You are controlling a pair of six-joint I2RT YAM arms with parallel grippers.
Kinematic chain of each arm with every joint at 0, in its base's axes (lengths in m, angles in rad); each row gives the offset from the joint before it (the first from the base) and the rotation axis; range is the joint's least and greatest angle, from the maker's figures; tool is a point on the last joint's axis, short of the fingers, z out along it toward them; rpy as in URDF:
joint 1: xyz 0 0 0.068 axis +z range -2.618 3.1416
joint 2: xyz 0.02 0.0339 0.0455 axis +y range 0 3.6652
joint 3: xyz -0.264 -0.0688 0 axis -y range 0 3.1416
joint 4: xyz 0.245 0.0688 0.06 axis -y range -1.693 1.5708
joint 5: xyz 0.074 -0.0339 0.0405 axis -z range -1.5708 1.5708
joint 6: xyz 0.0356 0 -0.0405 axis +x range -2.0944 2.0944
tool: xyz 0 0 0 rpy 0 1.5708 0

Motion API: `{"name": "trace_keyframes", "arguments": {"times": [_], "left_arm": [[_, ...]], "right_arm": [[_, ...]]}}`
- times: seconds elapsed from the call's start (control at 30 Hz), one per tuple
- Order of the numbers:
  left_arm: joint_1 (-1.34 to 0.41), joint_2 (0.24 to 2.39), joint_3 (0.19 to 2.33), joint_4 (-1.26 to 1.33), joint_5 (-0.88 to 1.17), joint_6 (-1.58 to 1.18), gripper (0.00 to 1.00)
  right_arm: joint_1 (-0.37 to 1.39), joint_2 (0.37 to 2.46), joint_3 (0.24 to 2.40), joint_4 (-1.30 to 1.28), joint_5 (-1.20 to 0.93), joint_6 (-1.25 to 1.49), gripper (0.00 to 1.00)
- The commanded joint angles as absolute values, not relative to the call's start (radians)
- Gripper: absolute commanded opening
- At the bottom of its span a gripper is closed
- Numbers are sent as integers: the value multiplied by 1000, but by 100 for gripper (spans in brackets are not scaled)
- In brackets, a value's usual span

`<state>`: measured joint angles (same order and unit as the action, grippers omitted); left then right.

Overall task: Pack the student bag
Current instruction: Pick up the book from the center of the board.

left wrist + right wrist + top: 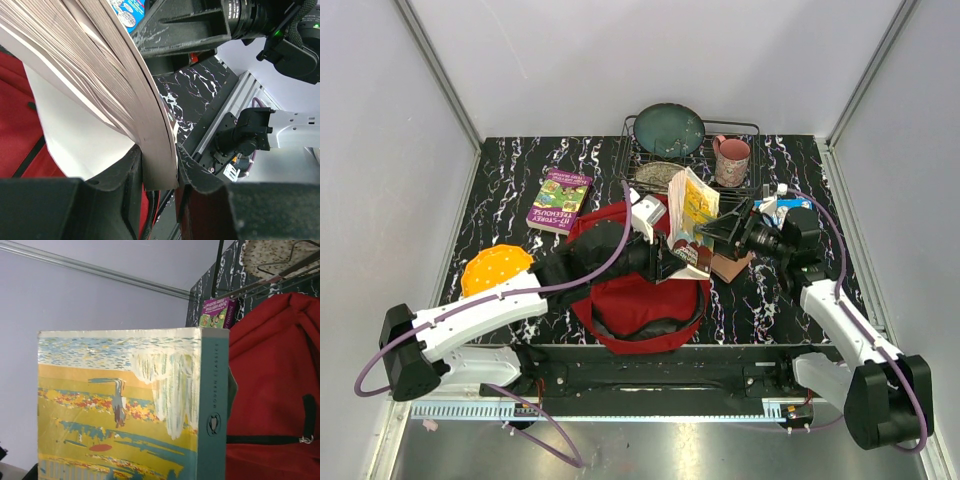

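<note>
1. From the top camera, we see the left gripper [672,262] closed narrow on the lower edge of a yellow, teal-spined paperback book [692,212]. The book stands upright over the right part of the large red fabric student bag [640,305], which lies at the near middle of the table. The right gripper [725,232] sits just to the right of the book. We judge the step in hand to be loading this book. Next, the bag's opening must be found and the book lowered into it. The left arm covers the bag's top, so we cannot make out any opening.

2. In the left wrist view, the fingers [127,175] pinch the book's bottom edge and the pages fan out above. A broad red part of the student bag shows at the left. The right gripper's black body shows at the top, but we cannot tell how wide its jaws stand.

3. In the right wrist view, the book's cover fills the near left and hides this gripper's own fingers. The student bag [270,390] rises to the right, cut off by the frame. A purple paperback [216,313] peeks out far behind.
</note>
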<state>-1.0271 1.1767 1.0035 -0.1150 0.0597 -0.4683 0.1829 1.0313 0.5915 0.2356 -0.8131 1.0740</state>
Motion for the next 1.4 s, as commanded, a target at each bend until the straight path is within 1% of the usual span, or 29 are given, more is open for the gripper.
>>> {"name": "trace_keyframes", "arguments": {"times": [0.0,0.07,0.13,0.2,0.27,0.4,0.43,0.5,0.53,0.6,0.63,0.67,0.73,0.77,0.8,0.83,0.87,0.9,0.93,0.97,1.0,1.03,1.07,1.1,1.2,1.37], "left_arm": [[-1034,1123,1014,124,123,-471,0],[-1032,1121,1009,129,120,-472,0],[-1032,1118,1005,133,120,-474,0],[-1031,1115,1003,138,120,-474,0],[-1026,1111,997,149,127,-476,0],[-994,1111,980,170,170,-500,0],[-988,1109,974,187,179,-506,0],[-979,1108,962,201,192,-520,0],[-976,1104,959,204,193,-522,0],[-971,1104,951,204,196,-525,0],[-969,1101,948,206,195,-528,0],[-968,1100,945,204,195,-531,0],[-966,1098,940,203,195,-532,0],[-966,1101,940,199,193,-535,0],[-966,1103,939,189,186,-535,0],[-966,1103,940,181,180,-537,0],[-966,1103,939,172,170,-538,12],[-966,1104,942,149,155,-535,28],[-966,1104,943,132,140,-535,47],[-966,1103,943,114,124,-532,80],[-966,1094,942,76,85,-531,89],[-966,1085,942,51,54,-531,97],[-966,1075,939,26,19,-537,99],[-965,1053,936,-19,-61,-546,99],[-930,1013,913,-77,-162,-630,99],[-822,1006,861,38,-51,-693,99]], "right_arm": [[198,1029,575,466,-828,1141,82],[199,1034,569,498,-839,1170,78],[199,1042,565,540,-857,1186,77],[202,1052,552,595,-868,1213,74],[204,1061,535,643,-873,1250,74],[215,1086,529,774,-899,1311,64],[216,1091,531,785,-902,1319,60],[221,1091,541,779,-904,1319,58],[222,1086,545,779,-904,1318,48],[222,1080,546,775,-904,1318,42],[224,1077,548,772,-904,1319,32],[224,1074,549,772,-907,1318,24],[227,1062,555,772,-907,1318,19],[229,1057,560,764,-907,1313,5],[230,1054,566,738,-908,1305,1],[229,1040,577,718,-904,1289,0],[229,1031,583,691,-890,1272,0],[230,1020,592,620,-882,1249,0],[230,990,607,576,-868,1199,0],[230,973,615,524,-824,1169,0],[229,956,624,423,-804,1140,0],[230,927,640,384,-789,1097,0],[232,916,644,338,-769,1086,0],[232,908,649,324,-764,1077,0],[232,902,657,330,-785,1080,0],[244,925,632,411,-837,1134,0]]}}
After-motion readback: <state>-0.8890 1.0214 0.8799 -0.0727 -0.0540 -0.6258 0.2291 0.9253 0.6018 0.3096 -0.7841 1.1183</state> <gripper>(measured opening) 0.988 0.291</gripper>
